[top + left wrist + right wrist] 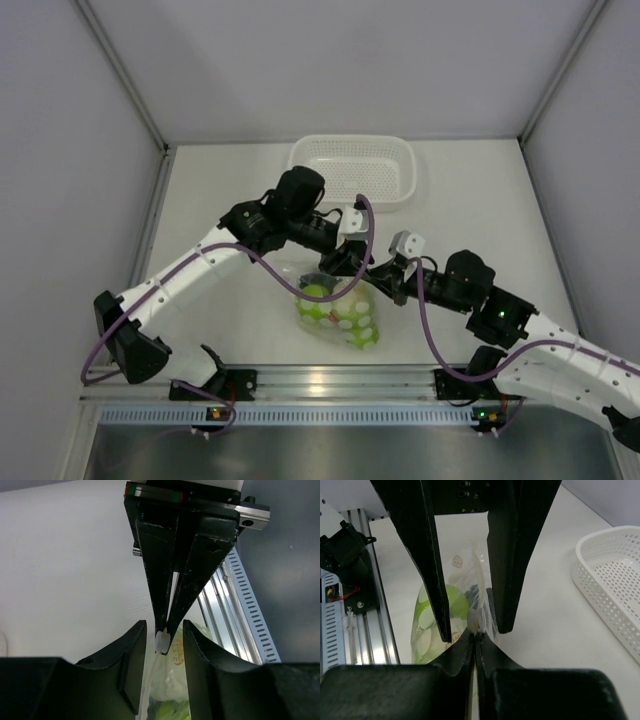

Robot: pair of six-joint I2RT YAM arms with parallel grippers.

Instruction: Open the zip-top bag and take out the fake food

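Note:
The zip-top bag [342,318], clear with white dots, hangs from my right gripper and holds the fake food: a green apple [315,292] and other pale green fruits. The right wrist view shows a green fruit [452,599] and dark grapes [473,593] through the plastic. My right gripper [474,634] is shut on the bag's top edge, just beside the white zip slider [476,620]. My left gripper [164,630] is open, its fingers [134,660] straddling that same edge and the slider [162,642] without touching them.
A white perforated basket [300,160] stands at the back of the table; its rim [600,555] shows to the right in the right wrist view. An aluminium rail [320,380] runs along the near edge. Grey walls close in both sides.

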